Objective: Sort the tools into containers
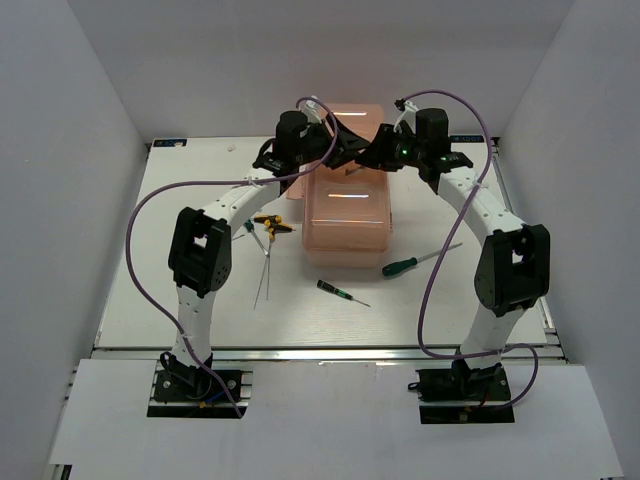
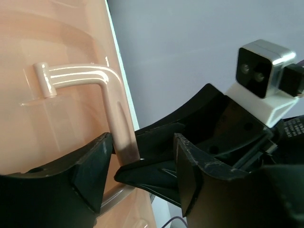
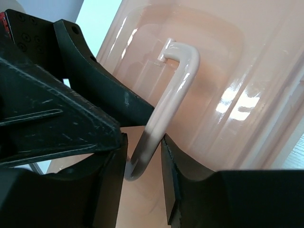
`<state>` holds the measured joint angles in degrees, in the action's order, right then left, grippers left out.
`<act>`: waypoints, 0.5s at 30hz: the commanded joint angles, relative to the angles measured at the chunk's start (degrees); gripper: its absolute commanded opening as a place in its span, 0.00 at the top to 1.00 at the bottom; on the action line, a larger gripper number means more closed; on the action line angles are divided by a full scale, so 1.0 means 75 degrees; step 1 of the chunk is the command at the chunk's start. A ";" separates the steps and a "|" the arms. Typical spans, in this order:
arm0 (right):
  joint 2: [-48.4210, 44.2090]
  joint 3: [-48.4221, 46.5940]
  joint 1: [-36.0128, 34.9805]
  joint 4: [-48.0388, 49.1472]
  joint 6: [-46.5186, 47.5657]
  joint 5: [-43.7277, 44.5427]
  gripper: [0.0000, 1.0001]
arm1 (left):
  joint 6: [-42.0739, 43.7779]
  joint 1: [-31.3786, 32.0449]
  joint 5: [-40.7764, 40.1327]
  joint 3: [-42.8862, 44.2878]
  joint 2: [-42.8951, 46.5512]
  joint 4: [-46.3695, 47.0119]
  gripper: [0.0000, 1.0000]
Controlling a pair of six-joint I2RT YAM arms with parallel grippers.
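The salmon-pink toolbox (image 1: pixel 347 215) stands mid-table, and both grippers meet over its far end. My right gripper (image 3: pixel 143 140) is closing on the pale lid handle (image 3: pixel 178 80), which crosses slantwise between its fingers. My left gripper (image 2: pixel 142 142) is open, with the handle (image 2: pixel 114 109) just inside its left finger and a right-arm finger between its jaws. In the top view the left gripper (image 1: pixel 345 150) and right gripper (image 1: pixel 368 158) almost touch. On the table lie a green screwdriver (image 1: pixel 400 266), a black screwdriver (image 1: pixel 335 289), yellow-black pliers (image 1: pixel 272 222) and thin rods (image 1: pixel 266 265).
White walls enclose the table on three sides. Purple cables loop off both arms above the table. The tools lie left of, right of and in front of the toolbox. The right wrist camera (image 2: pixel 259 66) shows close in the left wrist view.
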<state>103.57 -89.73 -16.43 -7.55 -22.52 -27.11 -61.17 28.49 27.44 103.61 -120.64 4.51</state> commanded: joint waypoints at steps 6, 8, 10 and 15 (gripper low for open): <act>0.0160 0.0011 -0.0013 -0.0071 -0.0523 0.0322 0.65 | 0.1227 -0.0470 -0.0915 0.0798 0.0731 -0.2018 0.30; 0.0148 0.0012 -0.0013 -0.0083 -0.0559 0.0416 0.70 | 0.1498 -0.0634 -0.1371 0.0798 0.0990 -0.2462 0.29; 0.0136 0.0011 -0.0025 -0.0106 -0.0629 0.0439 0.75 | 0.1873 -0.0705 -0.1723 0.0659 0.1482 -0.2710 0.29; 0.0031 -0.0386 -0.0025 -0.0153 -0.0712 0.0369 0.88 | 0.2401 -0.0845 -0.3198 -0.1431 0.3016 -0.3005 0.32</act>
<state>103.77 -89.89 -16.49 -8.01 -29.04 -25.47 -47.59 22.26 12.08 99.85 -107.87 -14.17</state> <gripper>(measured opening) 0.278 0.688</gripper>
